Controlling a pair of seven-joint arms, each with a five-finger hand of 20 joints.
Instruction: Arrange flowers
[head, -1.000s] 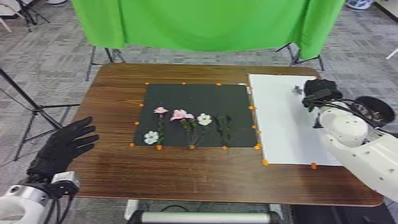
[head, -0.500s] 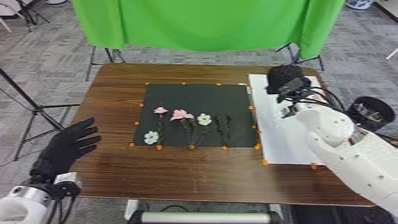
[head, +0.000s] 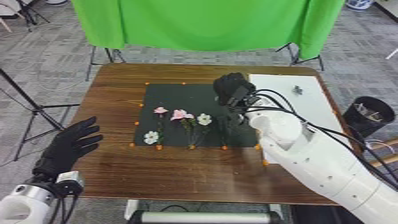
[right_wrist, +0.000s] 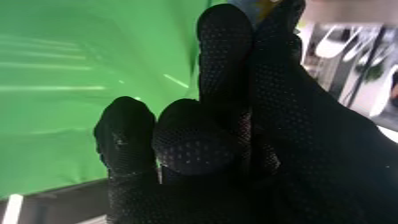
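Right hand (head: 233, 89) above dark sheet (head: 178, 96) (flowers (head: 181, 114) lying there).

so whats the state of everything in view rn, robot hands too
left robot hand: open, fingers spread
right robot hand: above the black mat
black mat: flat, flowers on it
pink flowers: lying flat
white flowers: lying flat
white sheet: flat, partly covered by the right arm
green cloth: hanging
black bin: upright, things inside

Grn cloth (head: 209, 25) beyond tbl (head: 169, 172), w/ blk bin (head: 359, 124) R & stand (head: 38, 107) L.
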